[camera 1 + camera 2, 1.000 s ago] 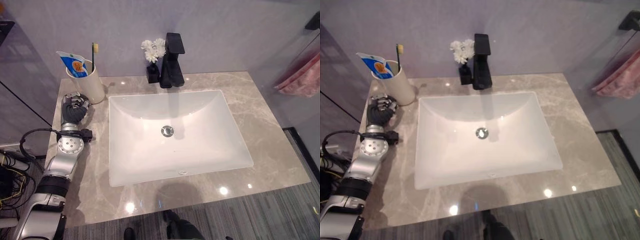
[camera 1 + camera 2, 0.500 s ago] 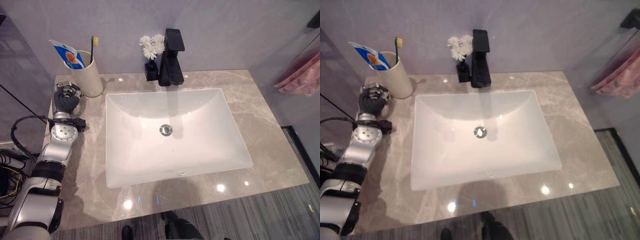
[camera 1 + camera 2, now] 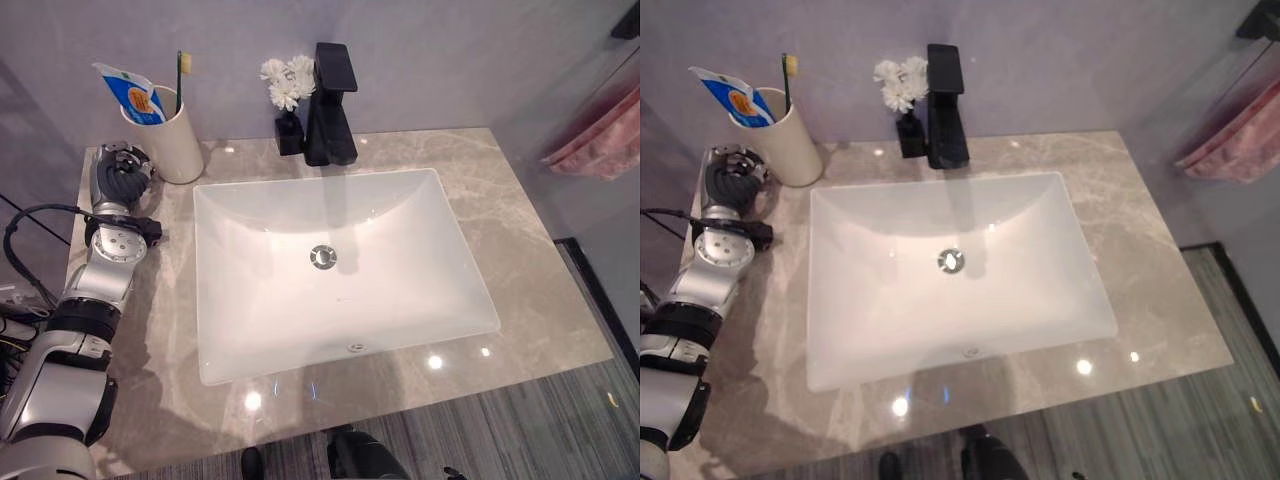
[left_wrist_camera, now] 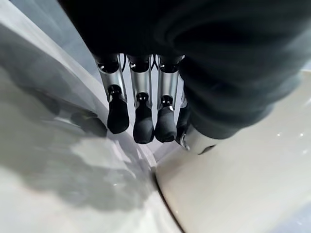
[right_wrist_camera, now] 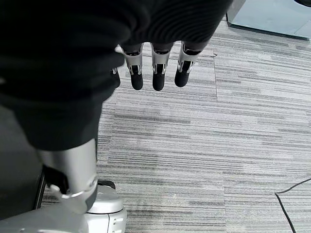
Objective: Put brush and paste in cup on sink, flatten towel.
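With brush (image 3: pixel 181 74) and paste (image 3: pixel 130 95) seen standing in the cup (image 3: pixel 168 142) at the counter (image 3: pixel 560 300)'s 10 o'clock, the empty left hand (image 3: pixel 113 178) has moved further back, close by the cup's left side, fingers (image 4: pixel 144 125) loosely curled, so the pink towel (image 3: pixel 598 150) at 2 o'clock is judged left to flatten

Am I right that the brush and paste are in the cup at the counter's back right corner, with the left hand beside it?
Not quite. The cup with the brush and paste stands at the counter's back left corner, as the left eye view shows. The left hand is indeed beside it.
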Tool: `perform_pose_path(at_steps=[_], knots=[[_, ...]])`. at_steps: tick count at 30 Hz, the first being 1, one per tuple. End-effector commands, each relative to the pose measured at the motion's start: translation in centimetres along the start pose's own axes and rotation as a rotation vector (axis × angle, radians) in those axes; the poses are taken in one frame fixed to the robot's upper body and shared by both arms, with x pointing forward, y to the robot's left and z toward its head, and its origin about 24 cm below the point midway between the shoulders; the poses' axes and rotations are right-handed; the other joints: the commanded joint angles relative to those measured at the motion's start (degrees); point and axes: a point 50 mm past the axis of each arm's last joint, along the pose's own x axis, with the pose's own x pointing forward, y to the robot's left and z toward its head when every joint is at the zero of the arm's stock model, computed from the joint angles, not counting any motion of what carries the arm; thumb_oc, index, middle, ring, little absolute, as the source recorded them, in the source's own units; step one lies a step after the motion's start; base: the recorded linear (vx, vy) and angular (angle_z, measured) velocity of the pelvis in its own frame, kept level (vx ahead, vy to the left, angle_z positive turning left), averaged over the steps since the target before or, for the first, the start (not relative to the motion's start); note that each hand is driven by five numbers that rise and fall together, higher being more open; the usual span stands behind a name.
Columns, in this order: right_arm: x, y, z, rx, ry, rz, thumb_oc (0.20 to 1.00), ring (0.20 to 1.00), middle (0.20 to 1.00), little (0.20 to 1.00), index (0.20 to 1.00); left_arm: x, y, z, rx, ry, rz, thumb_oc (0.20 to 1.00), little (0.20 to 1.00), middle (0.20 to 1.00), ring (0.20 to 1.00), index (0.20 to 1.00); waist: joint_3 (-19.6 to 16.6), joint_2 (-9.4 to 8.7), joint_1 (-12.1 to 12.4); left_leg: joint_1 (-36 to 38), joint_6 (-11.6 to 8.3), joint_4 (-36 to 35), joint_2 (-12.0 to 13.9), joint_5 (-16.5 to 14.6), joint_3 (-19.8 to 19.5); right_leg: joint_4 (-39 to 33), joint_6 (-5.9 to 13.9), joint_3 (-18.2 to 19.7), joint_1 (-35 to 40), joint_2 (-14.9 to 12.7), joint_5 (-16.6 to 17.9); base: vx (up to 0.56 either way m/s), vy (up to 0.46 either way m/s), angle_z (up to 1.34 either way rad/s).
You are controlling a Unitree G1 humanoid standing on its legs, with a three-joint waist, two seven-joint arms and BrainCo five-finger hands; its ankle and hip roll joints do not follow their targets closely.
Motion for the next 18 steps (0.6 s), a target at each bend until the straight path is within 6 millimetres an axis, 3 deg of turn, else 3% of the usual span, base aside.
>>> perform_pose_path(at_steps=[1,18], knots=[[0.4,-1.6,1.5,0.006,-0.044,-0.041,1.000,1.000,1.000,1.000,1.000,0.2,-1.7,1.8,0.018,-0.077,-0.039,0.200,0.200,0.200,0.200,0.200,3.4,0.85,-1.6,3.4,-1.07,0.3,1.4,3.0,1.7,0.0,4.03,0.0,5.3,-0.2,-4.7,0.00,0.000,0.00],[0.4,-2.0,1.9,0.010,-0.060,-0.061,1.000,1.000,1.000,1.000,1.000,-0.4,-4.5,3.3,-0.031,-0.113,-0.096,0.200,0.200,0.200,0.200,0.200,3.1,2.05,-2.7,4.4,-1.29,0.3,1.5,2.6,3.3,0.0,3.83,1.1,5.0,0.6,-4.9,0.01,-0.004,-0.04]])
